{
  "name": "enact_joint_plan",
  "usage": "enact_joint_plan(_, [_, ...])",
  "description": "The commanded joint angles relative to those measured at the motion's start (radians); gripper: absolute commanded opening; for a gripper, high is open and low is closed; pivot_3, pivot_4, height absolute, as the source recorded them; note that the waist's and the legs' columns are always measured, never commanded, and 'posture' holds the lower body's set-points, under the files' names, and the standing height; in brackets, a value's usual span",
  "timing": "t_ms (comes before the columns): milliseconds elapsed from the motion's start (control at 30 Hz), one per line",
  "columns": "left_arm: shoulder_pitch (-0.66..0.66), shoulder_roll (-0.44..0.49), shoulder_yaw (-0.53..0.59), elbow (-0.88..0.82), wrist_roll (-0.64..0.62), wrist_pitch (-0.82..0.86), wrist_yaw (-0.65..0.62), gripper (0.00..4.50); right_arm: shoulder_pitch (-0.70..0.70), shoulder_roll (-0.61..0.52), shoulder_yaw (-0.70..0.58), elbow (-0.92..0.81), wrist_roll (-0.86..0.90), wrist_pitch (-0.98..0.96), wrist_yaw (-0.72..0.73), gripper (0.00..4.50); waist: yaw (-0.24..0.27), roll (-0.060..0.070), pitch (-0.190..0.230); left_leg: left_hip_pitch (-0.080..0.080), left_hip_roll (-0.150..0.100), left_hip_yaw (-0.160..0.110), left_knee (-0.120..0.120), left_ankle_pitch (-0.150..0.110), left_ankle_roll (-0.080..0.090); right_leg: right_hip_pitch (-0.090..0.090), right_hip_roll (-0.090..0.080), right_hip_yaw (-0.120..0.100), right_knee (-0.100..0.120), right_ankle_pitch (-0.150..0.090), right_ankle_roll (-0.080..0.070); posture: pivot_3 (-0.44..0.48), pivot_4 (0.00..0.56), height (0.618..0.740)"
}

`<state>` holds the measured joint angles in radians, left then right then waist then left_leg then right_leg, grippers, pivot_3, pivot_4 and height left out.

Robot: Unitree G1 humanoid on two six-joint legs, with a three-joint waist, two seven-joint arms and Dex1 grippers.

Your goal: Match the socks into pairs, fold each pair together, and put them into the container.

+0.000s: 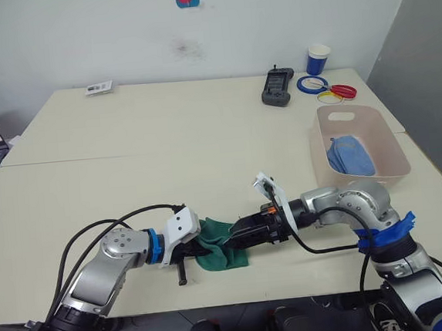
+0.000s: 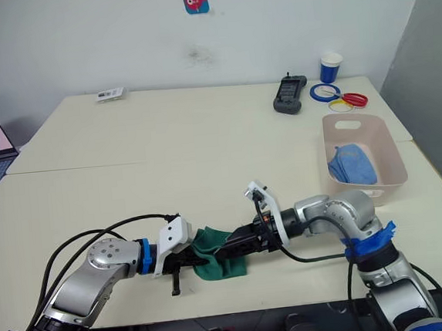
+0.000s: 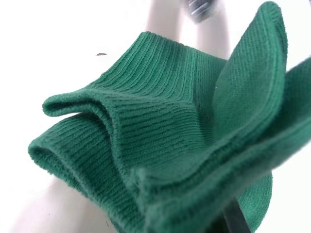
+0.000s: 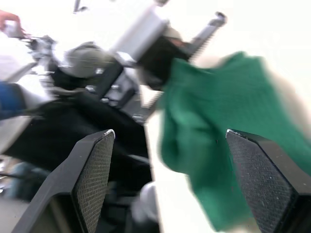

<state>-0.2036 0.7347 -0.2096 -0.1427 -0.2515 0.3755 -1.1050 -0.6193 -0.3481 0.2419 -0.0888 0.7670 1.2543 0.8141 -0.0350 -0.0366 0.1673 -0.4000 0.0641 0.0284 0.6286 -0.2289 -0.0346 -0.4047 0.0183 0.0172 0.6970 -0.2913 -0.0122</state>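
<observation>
Pinching one edge of the dark green socks (image 1: 222, 247) at the near middle of the desk (image 1: 166, 162), the left gripper (image 1: 188, 255) holds them bunched, while the right gripper (image 4: 165, 179) hovers just beside with fingers (image 4: 95, 174) spread. If the right closes on one layer only, the fold could slump apart well short of the container (image 1: 395, 167) at far right, where a light blue pair (image 1: 350, 154) lies.

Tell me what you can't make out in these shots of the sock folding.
- Green socks: bunched between the two claws, so one sock or two cannot be counted; the left wrist view is too close.
- Container: its near wall hides the floor; only blue socks show, no white ones.
- Left claw: its grip is hidden by fabric.
</observation>
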Motion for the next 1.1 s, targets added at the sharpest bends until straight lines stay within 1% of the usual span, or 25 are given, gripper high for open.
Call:
enact_joint_plan(33, [0.011, 0.016, -0.013, 0.037, 0.032, 0.007, 0.001, 0.0, -0.003, 0.014, -0.013, 0.025, -0.024, -0.052, -0.008, 3.54, 0.0, 0.0, 0.0, 0.0, 0.0, 0.0, 0.0, 0.0, 0.0, 0.0, 0.0, 0.0, 0.0, 0.0, 0.0, 0.0, 0.15, 0.74])
enact_joint_plan(67, [0.011, 0.017, -0.013, 0.037, 0.032, 0.006, 0.0, 0.0, -0.003, 0.018, -0.018, 0.034, -0.028, -0.055, -0.011, 3.32, 0.0, 0.0, 0.0, 0.0, 0.0, 0.0, 0.0, 0.0, 0.0, 0.0, 0.0, 0.0, 0.0, 0.0, 0.0, 0.0, 0.15, 0.74])
enact_joint_plan(167, [0.012, 0.021, -0.011, 0.038, 0.032, 0.002, -0.003, 0.0, 0.006, 0.022, -0.022, 0.041, -0.027, -0.06, 0.006, 2.36, 0.0, 0.0, 0.0, 0.0, 0.0, 0.0, 0.0, 0.0, 0.0, 0.0, 0.0, 0.0, 0.0, 0.0, 0.0, 0.0, 0.15, 0.74])
enact_joint_plan(367, [0.017, 0.022, -0.013, 0.033, 0.032, 0.003, -0.005, 0.0, 0.014, 0.029, 0.022, 0.024, -0.048, -0.094, 0.029, 0.06, 0.0, 0.0, 0.0, 0.0, 0.0, 0.0, 0.0, 0.0, 0.0, 0.0, 0.0, 0.0, 0.0, 0.0, 0.0, 0.0, 0.15, 0.74])
enact_joint_plan(700, [0.014, 0.025, -0.012, 0.035, 0.033, 0.003, -0.009, 0.0, -0.011, 0.057, 0.12, 0.007, -0.059, -0.098, 0.085, 0.02, 0.0, 0.0, 0.0, 0.0, 0.0, -0.001, 0.0, 0.0, 0.0, 0.0, 0.0, 0.0, 0.0, 0.0, 0.0, 0.0, 0.15, 0.74])
enact_joint_plan(833, [0.02, 0.026, -0.009, 0.03, 0.031, 0.005, -0.007, 0.0, -0.016, 0.053, 0.131, -0.011, -0.051, -0.087, 0.109, 0.02, 0.0, 0.0, 0.0, 0.0, 0.0, -0.001, 0.0, 0.0, 0.0, 0.0, 0.0, 0.0, 0.0, 0.0, 0.0, 0.0, 0.15, 0.74])
enact_joint_plan(933, [0.032, 0.031, 0.016, 0.006, 0.002, 0.026, -0.008, 0.0, -0.018, 0.007, 0.085, -0.013, -0.046, -0.09, 0.128, 0.02, 0.0, 0.0, 0.0, 0.0, 0.0, -0.001, 0.0, 0.0, 0.0, 0.0, 0.0, 0.0, 0.0, 0.0, 0.0, 0.0, 0.15, 0.74])
enact_joint_plan(1000, [0.046, 0.051, 0.053, -0.027, -0.038, 0.042, -0.028, 0.0, -0.021, -0.052, 0.039, -0.023, -0.043, -0.089, 0.141, 0.02, 0.0, 0.0, 0.001, 0.0, 0.0, -0.001, 0.0, 0.0, 0.0, 0.0, 0.0, 0.0, 0.0, 0.0, 0.0, 0.0, 0.15, 0.74])
enact_joint_plan(1100, [0.059, 0.102, 0.119, -0.09, -0.104, 0.097, -0.051, 0.0, -0.01, -0.119, -0.028, -0.072, 0.004, -0.037, 0.139, 0.02, 0.0, 0.0, 0.002, -0.001, 0.0, -0.001, 0.0, 0.0, 0.0, -0.001, -0.001, 0.0, -0.001, 0.0, 0.0, 0.0, 0.15, 0.74])
